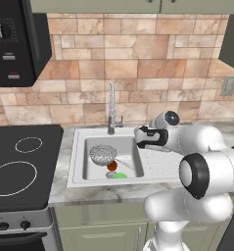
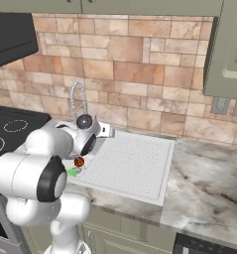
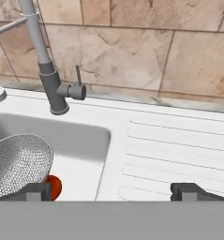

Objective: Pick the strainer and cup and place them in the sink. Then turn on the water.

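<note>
The speckled grey strainer lies in the white sink, tilted against its back left. The green cup lies in the basin near the front rim, beside a small red ball. My gripper hovers open over the sink's right edge, level with the faucet base and to its right. In the hand view the open gripper holds nothing and faces the faucet's lever, with the strainer at lower left. From the right base view the cup peeks out beside my arm.
A ribbed white drainboard stretches right of the basin, with marble counter beyond. A black cooktop lies left of the sink. The tiled backsplash rises close behind the faucet. Wall outlets sit at the right.
</note>
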Motion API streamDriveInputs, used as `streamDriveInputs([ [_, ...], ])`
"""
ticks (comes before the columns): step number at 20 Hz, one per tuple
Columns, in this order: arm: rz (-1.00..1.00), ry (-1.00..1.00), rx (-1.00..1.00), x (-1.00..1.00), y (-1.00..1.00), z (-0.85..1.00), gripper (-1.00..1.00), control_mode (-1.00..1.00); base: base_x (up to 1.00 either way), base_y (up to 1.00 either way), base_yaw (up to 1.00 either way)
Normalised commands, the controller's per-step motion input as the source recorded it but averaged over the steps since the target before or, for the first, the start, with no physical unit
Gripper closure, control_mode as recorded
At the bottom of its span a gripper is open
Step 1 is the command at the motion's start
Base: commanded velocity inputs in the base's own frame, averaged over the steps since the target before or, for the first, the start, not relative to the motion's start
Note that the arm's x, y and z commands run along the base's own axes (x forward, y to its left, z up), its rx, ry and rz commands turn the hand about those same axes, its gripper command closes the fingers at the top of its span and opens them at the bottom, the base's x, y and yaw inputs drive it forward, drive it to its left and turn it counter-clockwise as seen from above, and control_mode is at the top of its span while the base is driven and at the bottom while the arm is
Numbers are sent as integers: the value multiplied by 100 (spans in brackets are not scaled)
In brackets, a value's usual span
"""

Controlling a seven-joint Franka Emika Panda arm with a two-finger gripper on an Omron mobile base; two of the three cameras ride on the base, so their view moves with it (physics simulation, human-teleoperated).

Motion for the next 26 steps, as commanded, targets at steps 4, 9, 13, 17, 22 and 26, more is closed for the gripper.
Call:
streamDriveInputs([
  [4, 0, -13, 0, 28, -1, 0, -100, -100, 0, 0, 0],
  [9, 0, -18, 0, 27, -1, 0, -100, -100, 0, 0, 0],
  [13, 0, -25, 0, 17, 0, -2, -100, -100, 0, 0, 0],
  [17, 4, -24, 0, 7, 0, -3, -100, -100, 0, 0, 0],
  [22, 19, -14, 0, 0, 0, 0, -100, -100, 0, 0, 0],
  [26, 22, -8, 0, 0, -12, 0, -100, -100, 0, 0, 0],
])
